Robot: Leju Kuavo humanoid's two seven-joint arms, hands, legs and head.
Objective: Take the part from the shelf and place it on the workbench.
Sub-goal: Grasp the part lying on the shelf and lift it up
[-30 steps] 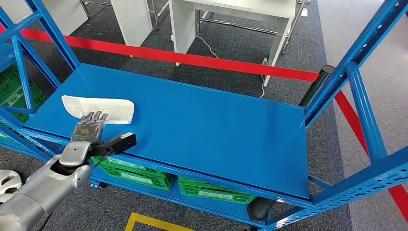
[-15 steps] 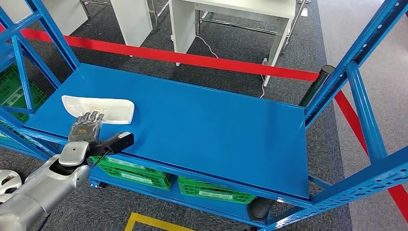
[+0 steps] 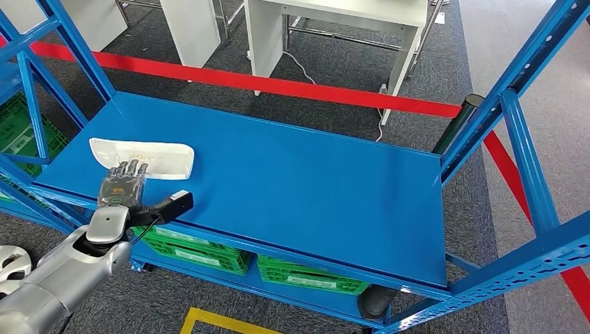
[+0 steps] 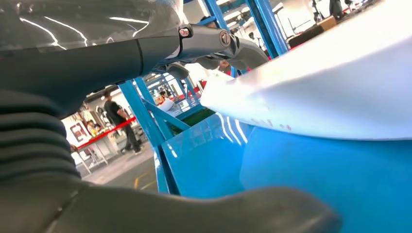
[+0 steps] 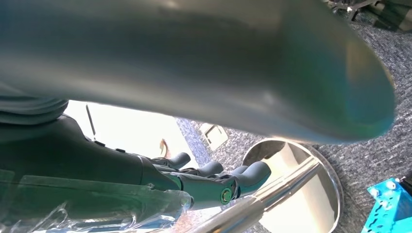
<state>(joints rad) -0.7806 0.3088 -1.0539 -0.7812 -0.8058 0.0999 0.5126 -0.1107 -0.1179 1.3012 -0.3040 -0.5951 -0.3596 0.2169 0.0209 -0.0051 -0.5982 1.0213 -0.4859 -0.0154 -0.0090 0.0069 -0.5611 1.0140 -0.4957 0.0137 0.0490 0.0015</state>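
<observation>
- The white part [image 3: 142, 158] lies flat near the left end of the blue shelf [image 3: 292, 181], its long side roughly parallel to the shelf's front edge.
- The left hand [image 3: 125, 184] hovers at the near edge of the part, fingers [image 3: 132, 169] extended over its near rim and thumb [image 3: 170, 206] below them, under the hand; it holds nothing.
- In the left wrist view the part [image 4: 320, 92] sits between the fingers above and the thumb [image 4: 204, 211] below, apart from both.
- To grasp well, the hand should probably slide further in so the fingers cover the part's top, then bring the thumb under or against the near rim before closing.
- The right hand [image 5: 209, 182] hangs over carpeted floor, fingers loosely curled; it holds nothing.
</observation>
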